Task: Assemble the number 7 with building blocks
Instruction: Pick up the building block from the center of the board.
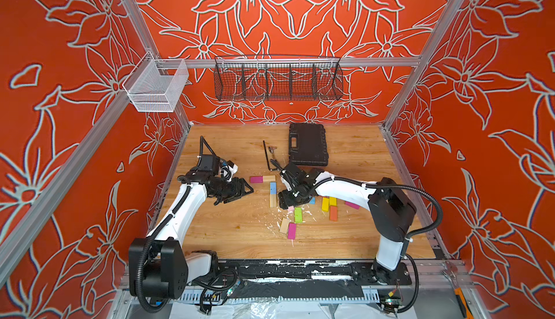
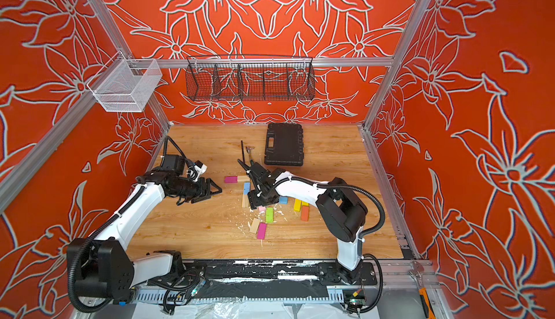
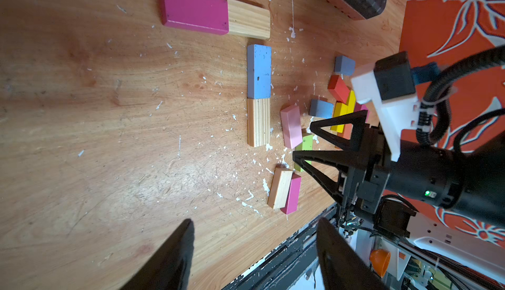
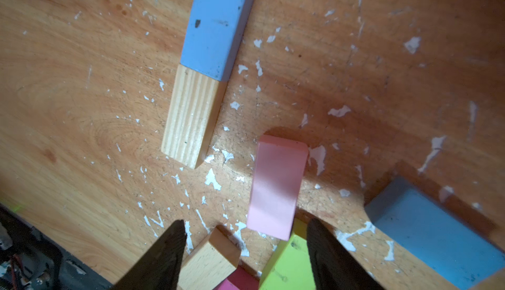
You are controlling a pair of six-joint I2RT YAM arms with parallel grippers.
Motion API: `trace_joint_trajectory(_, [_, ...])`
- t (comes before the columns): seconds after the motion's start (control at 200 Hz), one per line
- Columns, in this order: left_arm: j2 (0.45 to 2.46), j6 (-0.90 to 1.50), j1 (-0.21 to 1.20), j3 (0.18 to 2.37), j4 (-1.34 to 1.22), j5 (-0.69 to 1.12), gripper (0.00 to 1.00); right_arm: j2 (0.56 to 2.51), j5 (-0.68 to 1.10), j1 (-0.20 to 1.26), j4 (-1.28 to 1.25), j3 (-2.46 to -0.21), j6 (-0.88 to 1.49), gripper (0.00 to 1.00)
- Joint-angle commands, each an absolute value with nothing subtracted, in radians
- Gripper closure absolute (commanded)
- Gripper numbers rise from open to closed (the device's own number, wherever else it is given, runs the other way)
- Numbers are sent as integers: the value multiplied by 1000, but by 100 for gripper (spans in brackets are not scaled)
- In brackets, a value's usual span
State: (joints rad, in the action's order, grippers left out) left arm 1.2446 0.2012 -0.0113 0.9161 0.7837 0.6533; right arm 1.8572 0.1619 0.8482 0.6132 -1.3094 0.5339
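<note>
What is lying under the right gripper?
A pink block lies flat below the open right gripper, a green block and a wooden block near its fingertips. In both top views the gripper covers most of the pink block.

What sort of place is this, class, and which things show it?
Probably a robot test cell: a left arm and right arm mounted at a wooden tabletop, aluminium framing holding patterned orange walls, and a wire basket hung behind.

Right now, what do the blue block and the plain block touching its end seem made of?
The blue block: probably wood under matte paint, chipped in dark specks. The plain block: unpainted softwood, seemingly; straight grain lines run along it.
</note>
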Motion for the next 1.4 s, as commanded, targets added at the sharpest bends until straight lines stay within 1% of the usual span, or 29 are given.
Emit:
trace_joint_trajectory(0.0, [1243,183,-6,911,793,666,31,1899,96,849,675,-1342,532,27])
trace_joint_trajectory(0.225, [1240,184,-6,912,795,666,31,1951,120,848,659,-1352,535,30])
trace_joint_trajectory(0.575, [1239,184,-6,914,795,669,31,1964,118,848,651,-1359,547,56])
trace_joint_trajectory(0.891, [1225,183,-6,913,792,678,31,1884,81,853,648,-1339,570,68])
trace_joint_trajectory(1.181, [1217,182,-6,914,790,684,31,1804,100,863,645,-1333,605,70])
trace_joint_trajectory(1.396, [1207,182,-6,913,790,684,31,1767,157,930,607,-1310,709,69])
